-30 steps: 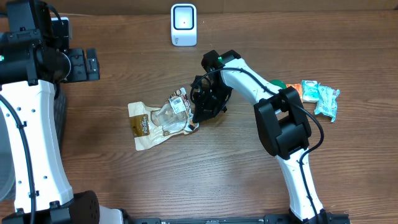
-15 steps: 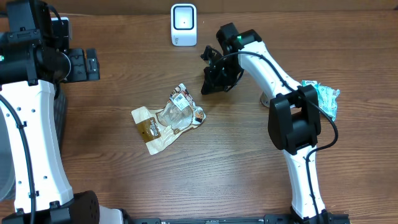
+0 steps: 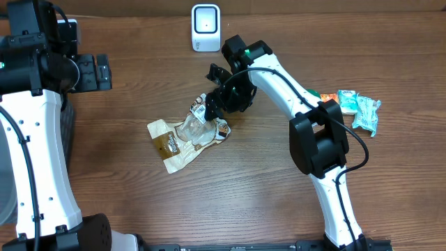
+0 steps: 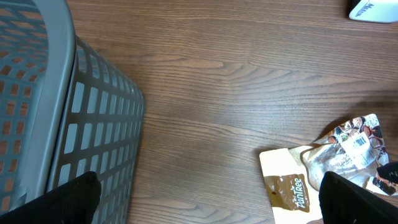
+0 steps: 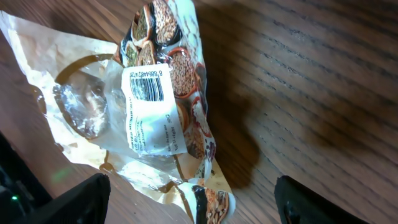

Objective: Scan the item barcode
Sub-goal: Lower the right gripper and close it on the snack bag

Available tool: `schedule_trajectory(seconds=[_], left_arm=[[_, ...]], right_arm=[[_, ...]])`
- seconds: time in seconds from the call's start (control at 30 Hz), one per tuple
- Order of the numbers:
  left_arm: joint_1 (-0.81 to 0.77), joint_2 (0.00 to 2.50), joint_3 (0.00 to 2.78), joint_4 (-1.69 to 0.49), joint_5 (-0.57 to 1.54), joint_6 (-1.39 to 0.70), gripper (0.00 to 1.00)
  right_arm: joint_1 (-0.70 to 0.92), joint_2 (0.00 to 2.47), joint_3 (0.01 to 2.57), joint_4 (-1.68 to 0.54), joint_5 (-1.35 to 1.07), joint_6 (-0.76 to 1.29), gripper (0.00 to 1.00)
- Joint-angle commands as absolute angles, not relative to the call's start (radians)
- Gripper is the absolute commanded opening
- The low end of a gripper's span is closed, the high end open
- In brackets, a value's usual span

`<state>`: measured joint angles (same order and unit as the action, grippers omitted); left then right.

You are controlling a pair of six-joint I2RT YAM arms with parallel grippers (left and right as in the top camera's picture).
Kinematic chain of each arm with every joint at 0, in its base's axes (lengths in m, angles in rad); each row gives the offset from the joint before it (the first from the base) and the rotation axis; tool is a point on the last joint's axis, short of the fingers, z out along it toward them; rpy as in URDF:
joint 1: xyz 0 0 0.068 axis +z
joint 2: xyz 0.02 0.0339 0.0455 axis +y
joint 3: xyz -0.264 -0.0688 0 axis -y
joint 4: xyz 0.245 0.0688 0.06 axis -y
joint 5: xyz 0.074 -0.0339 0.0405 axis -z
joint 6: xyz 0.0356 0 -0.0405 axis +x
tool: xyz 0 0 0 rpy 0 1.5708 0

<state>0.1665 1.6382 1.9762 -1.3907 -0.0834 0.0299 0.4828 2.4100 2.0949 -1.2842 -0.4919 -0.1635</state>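
The item is a cream and brown snack pouch (image 3: 187, 134) with a clear window, lying flat on the wooden table. Its white barcode label (image 5: 148, 109) faces up. My right gripper (image 3: 218, 100) hovers open just above the pouch's printed right end (image 5: 205, 202), which lies between the spread fingers (image 5: 84, 199) without being held. The white scanner (image 3: 205, 26) stands at the table's far edge, behind the pouch. My left gripper (image 4: 211, 202) stays high at the left, open and empty, with the pouch (image 4: 323, 174) at its lower right.
A grey slotted basket (image 4: 62, 124) stands at the left edge of the table. Several small teal and orange packets (image 3: 359, 108) lie at the right, beside the right arm's elbow. The scanner's corner (image 4: 373, 9) shows in the left wrist view.
The right gripper left the pouch, rose toward the scanner, then came back down over the pouch's right end with its jaws now open. The pouch shifted slightly. The left arm stayed still.
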Motion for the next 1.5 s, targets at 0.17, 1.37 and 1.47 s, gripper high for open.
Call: schedule_trajectory(seconds=[0.17,1.37,1.47], left_arm=[[0.175,1.631,1.983,-1.387,-0.085,0.046,1.0],[0.175,1.631,1.983,-1.387,-0.085,0.046,0.99],[0.175,1.631,1.983,-1.387,-0.086,0.046,1.0]], right_arm=[[0.505,2.423,2.109,-1.291,-0.463,-0.207,0.64],[0.522,2.453,2.094,-1.155,-0.502,-0.187,0.47],[0.517,2.453,2.094,-1.165,-0.501,-0.184,0.44]])
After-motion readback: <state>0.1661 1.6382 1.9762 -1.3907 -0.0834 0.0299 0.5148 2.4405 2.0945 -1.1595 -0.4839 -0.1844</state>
